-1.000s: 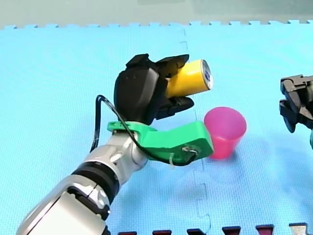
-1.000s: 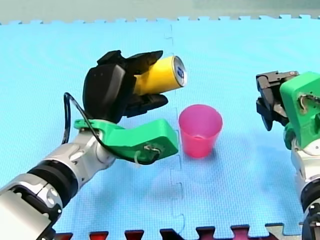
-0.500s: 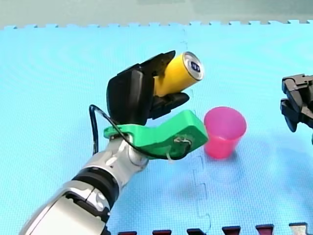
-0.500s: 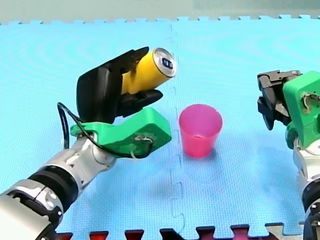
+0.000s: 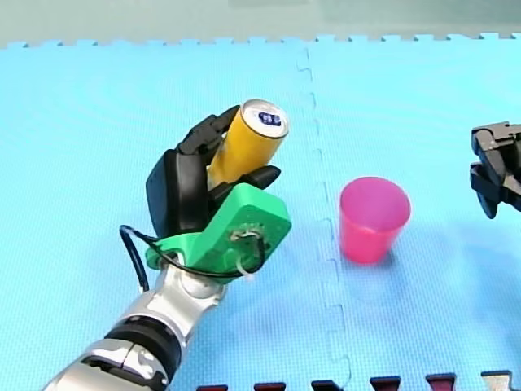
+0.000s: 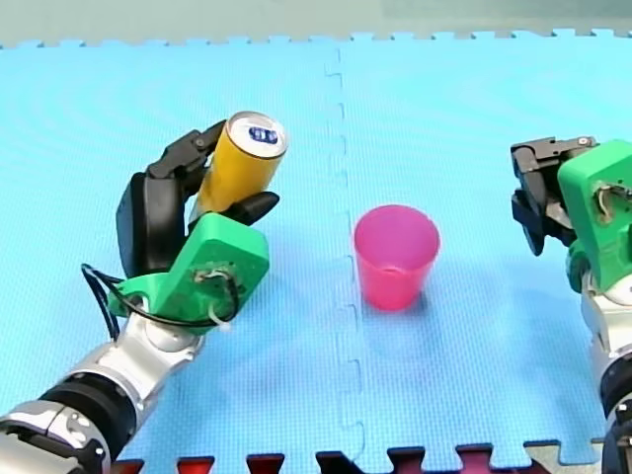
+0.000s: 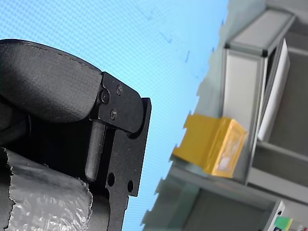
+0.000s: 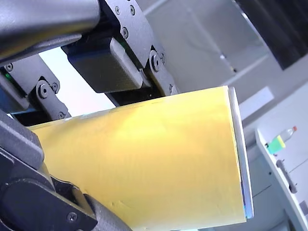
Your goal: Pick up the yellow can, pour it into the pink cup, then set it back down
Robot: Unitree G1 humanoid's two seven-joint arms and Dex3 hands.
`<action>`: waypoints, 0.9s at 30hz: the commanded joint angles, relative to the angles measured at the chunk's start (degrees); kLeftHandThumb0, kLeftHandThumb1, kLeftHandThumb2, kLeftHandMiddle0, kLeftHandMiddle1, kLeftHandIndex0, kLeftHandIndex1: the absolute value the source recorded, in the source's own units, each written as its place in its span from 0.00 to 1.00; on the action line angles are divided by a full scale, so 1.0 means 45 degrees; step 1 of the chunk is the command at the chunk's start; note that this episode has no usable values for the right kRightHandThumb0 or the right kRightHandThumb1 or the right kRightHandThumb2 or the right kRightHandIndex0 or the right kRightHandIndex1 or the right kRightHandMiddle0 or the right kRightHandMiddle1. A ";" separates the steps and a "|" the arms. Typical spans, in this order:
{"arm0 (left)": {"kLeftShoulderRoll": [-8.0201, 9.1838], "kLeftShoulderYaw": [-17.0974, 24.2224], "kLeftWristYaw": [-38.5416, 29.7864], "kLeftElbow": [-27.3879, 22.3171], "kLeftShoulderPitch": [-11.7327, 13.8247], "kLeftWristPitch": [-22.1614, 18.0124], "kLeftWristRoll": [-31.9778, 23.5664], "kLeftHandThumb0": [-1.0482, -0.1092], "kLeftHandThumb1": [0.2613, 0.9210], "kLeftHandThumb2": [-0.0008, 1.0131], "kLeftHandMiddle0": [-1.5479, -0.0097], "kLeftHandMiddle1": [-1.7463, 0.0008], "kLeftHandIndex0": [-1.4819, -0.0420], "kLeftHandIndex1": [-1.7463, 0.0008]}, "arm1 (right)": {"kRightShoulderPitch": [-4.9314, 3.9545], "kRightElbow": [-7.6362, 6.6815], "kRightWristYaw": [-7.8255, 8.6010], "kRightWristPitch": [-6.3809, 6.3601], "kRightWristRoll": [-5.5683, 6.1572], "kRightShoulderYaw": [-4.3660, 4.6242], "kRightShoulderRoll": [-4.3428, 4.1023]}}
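My left hand is shut on the yellow can, holding it above the blue mat, left of the pink cup. The can is still tilted, its silver top leaning toward the cup. In the second wrist view the yellow can sits between black fingers, so that view shows my left hand. The pink cup stands upright on the mat near the middle, apart from both hands. My right hand hovers at the right edge, well away from the cup and holding nothing.
A blue foam puzzle mat covers the surface, with a seam running between can and cup. Red tiles line the near edge. In the first wrist view a yellow box sits on a grey shelf frame beyond the mat.
My left hand has swung the can back from its tipped pose over the cup to a smaller tilt, moving left and away from the cup. The right hand and cup stayed put.
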 commanded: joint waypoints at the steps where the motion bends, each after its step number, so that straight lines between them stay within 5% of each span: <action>1: -0.0171 0.0765 -0.0865 -0.0151 0.0061 -0.0666 -0.0783 0.68 0.79 0.01 0.17 0.96 0.19 1.00 | -0.0008 0.0034 0.0082 0.0012 0.0037 -0.0034 -0.0088; 27: -0.0177 0.2615 -0.3203 -0.0294 0.1086 -0.2639 -0.1899 0.76 0.84 0.00 0.17 0.99 0.20 1.00 | -0.0067 0.0059 0.0154 0.0003 0.0028 -0.0105 -0.0218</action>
